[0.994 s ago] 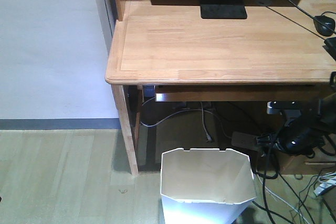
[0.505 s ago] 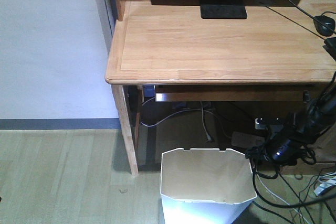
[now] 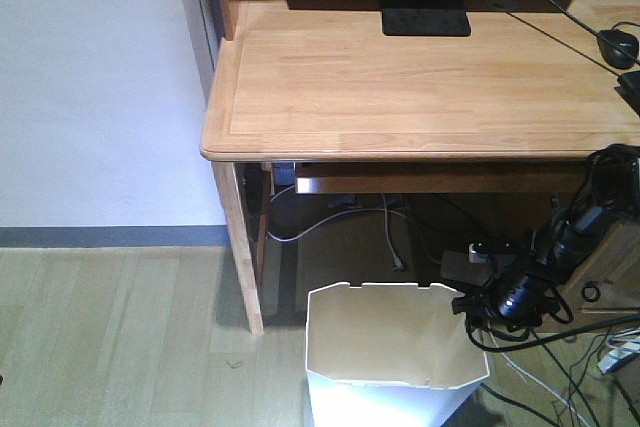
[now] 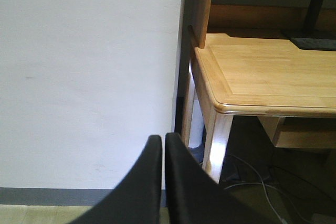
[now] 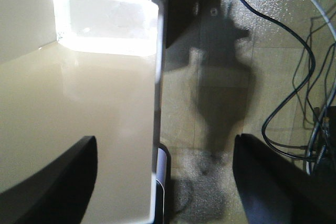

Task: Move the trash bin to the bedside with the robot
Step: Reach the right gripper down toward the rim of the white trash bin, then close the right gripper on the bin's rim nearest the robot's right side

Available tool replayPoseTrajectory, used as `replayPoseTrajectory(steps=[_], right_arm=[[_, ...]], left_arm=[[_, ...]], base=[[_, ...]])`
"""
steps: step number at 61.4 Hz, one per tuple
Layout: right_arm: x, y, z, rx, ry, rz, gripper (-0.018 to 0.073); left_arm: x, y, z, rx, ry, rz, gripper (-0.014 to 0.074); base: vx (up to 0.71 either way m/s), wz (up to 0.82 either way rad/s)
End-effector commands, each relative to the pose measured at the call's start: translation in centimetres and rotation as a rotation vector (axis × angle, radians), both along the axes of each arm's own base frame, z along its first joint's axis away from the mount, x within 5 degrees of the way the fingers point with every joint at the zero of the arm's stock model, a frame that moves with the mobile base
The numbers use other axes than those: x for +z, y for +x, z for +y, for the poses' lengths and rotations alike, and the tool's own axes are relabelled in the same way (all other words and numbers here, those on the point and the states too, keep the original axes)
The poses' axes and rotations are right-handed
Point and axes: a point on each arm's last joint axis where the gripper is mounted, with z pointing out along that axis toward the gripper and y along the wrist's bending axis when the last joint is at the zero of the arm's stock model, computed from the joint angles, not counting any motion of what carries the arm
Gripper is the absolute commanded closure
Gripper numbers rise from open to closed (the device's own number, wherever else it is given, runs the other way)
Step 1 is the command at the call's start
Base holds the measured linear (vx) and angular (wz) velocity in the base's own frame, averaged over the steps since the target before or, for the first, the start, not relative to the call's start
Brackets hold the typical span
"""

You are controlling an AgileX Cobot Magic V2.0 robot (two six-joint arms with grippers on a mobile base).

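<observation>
The white trash bin stands on the floor in front of the desk, its cream inside showing. My right gripper hangs at the bin's right rim. In the right wrist view the right gripper is open and straddles the bin's wall: one finger is above the bin's inside, the other above the floor outside. I cannot tell whether either finger touches the wall. My left gripper is shut on nothing and points at the white wall beside the desk. The bedside is out of view.
A light-brown wooden desk stands over the bin, its leg left of it. A black monitor base sits on the desk. Loose cables lie on the floor to the right of the bin, also seen as cables. The white wall fills the left.
My right arm has come down and to the left, from beside the desk's underside to the bin's right rim. The bin has not moved.
</observation>
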Motion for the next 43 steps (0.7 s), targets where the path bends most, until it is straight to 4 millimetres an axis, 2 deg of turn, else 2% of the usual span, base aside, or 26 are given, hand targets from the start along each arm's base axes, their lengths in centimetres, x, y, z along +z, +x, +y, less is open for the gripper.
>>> replayPoseTrajectory(steps=[1, 17, 28, 36, 43], right_arm=[[0.7, 1.8, -0.2, -0.001, 0.011, -0.043, 0.0045], [-2.4, 2.3, 0.1, 0.003, 0.053, 0.000, 0.0046], [-4.1, 2.5, 0.2, 0.006, 0.077, 0.035, 0.0101], [-4.5, 3.0, 0.3, 0.009, 0.089, 0.043, 0.0226], [-4.4, 3.3, 0.3, 0.004, 0.101, 0.047, 0.0452]], left_arm=[[0.0, 0.1, 0.0, 0.004, -0.010, -0.061, 0.0602], [0.0, 0.1, 0.0, 0.004, -0.010, -0.061, 0.0602], [0.0, 0.1, 0.0, 0.004, -0.010, -0.061, 0.0602], [0.0, 0.1, 0.0, 0.004, -0.010, -0.061, 0.0602], [0.0, 0.1, 0.0, 0.004, -0.010, -0.061, 0.0602]], base=[[0.00, 0.00], [0.00, 0.00], [0.00, 0.00], [0.00, 0.00], [0.00, 0.00]])
